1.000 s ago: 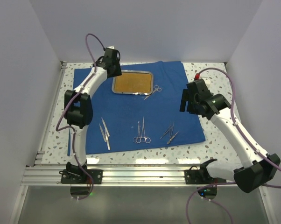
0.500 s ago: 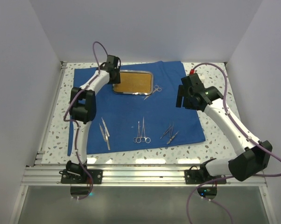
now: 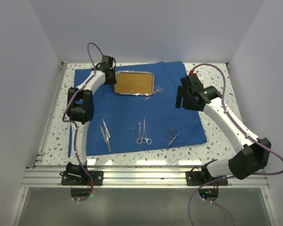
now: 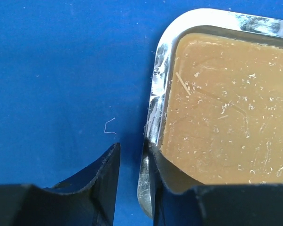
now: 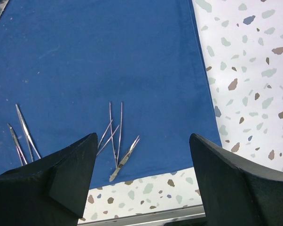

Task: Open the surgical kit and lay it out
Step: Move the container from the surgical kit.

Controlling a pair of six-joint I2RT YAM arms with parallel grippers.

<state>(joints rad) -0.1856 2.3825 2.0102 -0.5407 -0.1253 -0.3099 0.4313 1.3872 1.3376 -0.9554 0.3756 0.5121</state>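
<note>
The royal-blue cloth wrap (image 3: 127,113) lies spread flat. On its far part sits the steel tray (image 3: 133,93), orange-brown inside, with scissors (image 3: 154,91) by its right corner. Ring-handled clamps (image 3: 142,133) lie mid-front, with tweezers to the left (image 3: 105,133) and right (image 3: 171,134). My left gripper (image 3: 114,75) (image 4: 132,146) is narrowly open and straddles the tray's left rim (image 4: 160,70): one finger is over the tray, and blue cloth shows between the other finger and the rim. My right gripper (image 3: 180,101) (image 5: 143,135) hangs wide open above the cloth's right side, with the thin tweezers (image 5: 114,136) below it.
Speckled tabletop (image 3: 216,136) shows to the right of and in front of the cloth. A metal rail (image 3: 141,176) runs along the near edge. White walls close in the left, right and back. A thin blue strip (image 3: 69,141) lies at the left.
The left wrist has swung over the tray's left edge and ended lower and slightly nearer to me. The right gripper has moved left and a little away from me. The tray and instruments stayed put.
</note>
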